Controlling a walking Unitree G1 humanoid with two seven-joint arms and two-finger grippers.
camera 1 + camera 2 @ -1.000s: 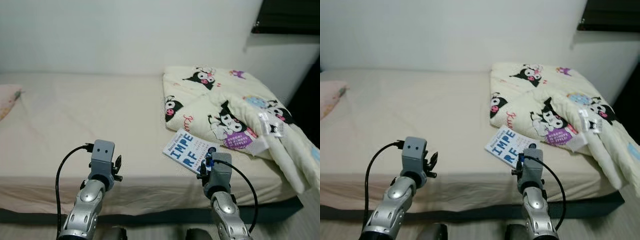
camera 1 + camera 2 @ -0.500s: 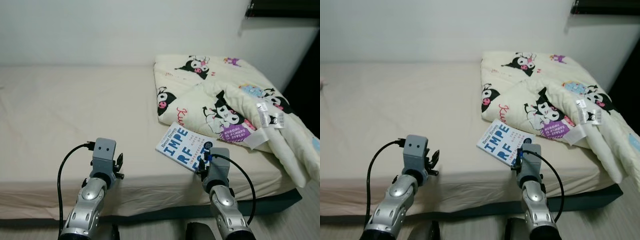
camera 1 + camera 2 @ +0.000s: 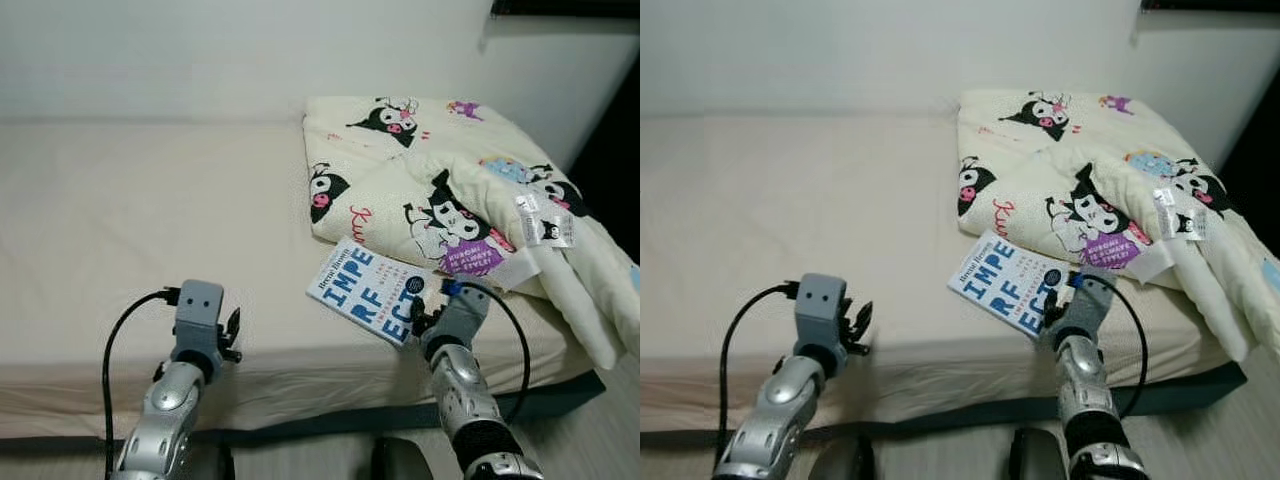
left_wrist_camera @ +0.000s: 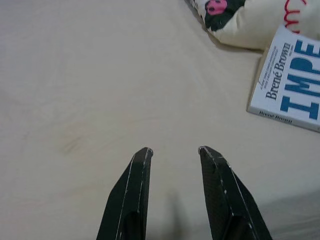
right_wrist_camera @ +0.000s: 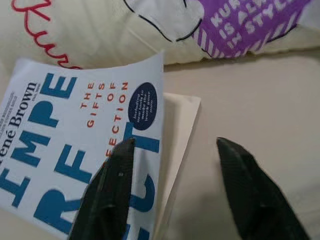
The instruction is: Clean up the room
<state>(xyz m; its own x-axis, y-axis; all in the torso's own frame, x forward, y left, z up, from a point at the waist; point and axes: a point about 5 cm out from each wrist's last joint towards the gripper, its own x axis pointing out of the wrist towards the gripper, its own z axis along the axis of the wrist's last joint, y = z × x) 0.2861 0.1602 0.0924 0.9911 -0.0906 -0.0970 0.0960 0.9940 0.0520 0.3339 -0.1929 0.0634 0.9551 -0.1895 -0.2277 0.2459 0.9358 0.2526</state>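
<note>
Right wrist view shows the book (image 5: pixel 75 165), a white paperback with big blue letters and a curling cover, near the bed's (image 3: pixel 120 220) front edge beside the quilted cartoon-print blanket (image 3: pixel 450 190). The right gripper (image 5: pixel 172 150) gapes wide over its corner, holding nothing. The left gripper (image 4: pixel 172 150) hovers parted, empty, above smooth beige sheet.

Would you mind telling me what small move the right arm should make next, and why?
Probably ease the right gripper forward and down so its open fingers straddle the book's near corner, then close. In the right wrist view one finger already hangs over the cover while the other is over bare sheet, and the cover lifts slightly there. The left gripper hovers open, idle.
</note>
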